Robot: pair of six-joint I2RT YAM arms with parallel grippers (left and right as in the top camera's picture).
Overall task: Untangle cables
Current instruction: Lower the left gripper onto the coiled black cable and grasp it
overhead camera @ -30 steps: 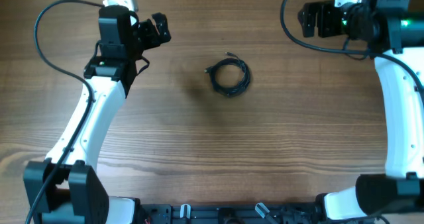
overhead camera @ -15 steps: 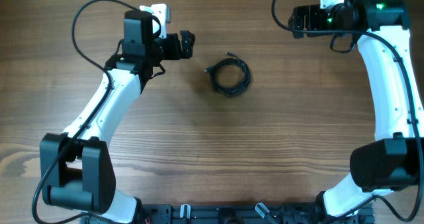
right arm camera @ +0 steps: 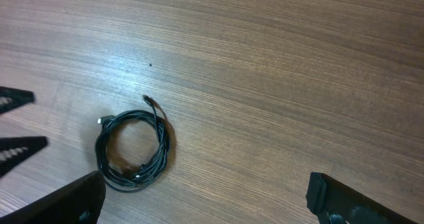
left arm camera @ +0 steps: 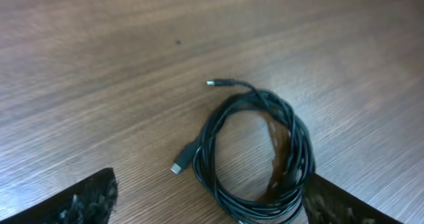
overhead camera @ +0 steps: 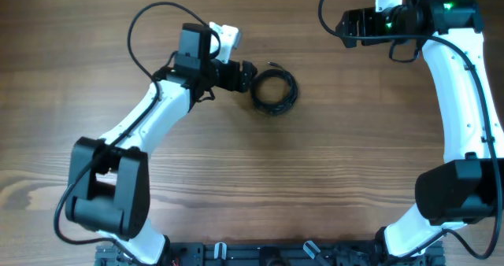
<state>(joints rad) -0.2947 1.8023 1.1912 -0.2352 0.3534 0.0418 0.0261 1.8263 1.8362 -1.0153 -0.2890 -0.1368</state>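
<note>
The cables (overhead camera: 274,91) lie as one small black coil on the wooden table, a little behind its middle. In the left wrist view the coil (left arm camera: 301,151) fills the lower centre, with one thin plug (left arm camera: 211,83) sticking out at the top and a silver plug (left arm camera: 177,168) at its left. My left gripper (overhead camera: 247,75) sits right at the coil's left edge, open, and its fingers (left arm camera: 86,201) hover well above the table without touching the coil. My right gripper (overhead camera: 345,26) hangs open at the back right, well away from the coil (right arm camera: 162,144).
Bare wooden tabletop (overhead camera: 315,179) surrounds the coil. The left arm's white links (overhead camera: 150,116) cross the left half of the table. The right arm (overhead camera: 461,101) runs along the right edge. Thick black arm wires loop at the back.
My left arm has swung right from the back left up to the coil, and its jaws have narrowed slightly. The right gripper has shifted a little to the left. The coil has not moved.
</note>
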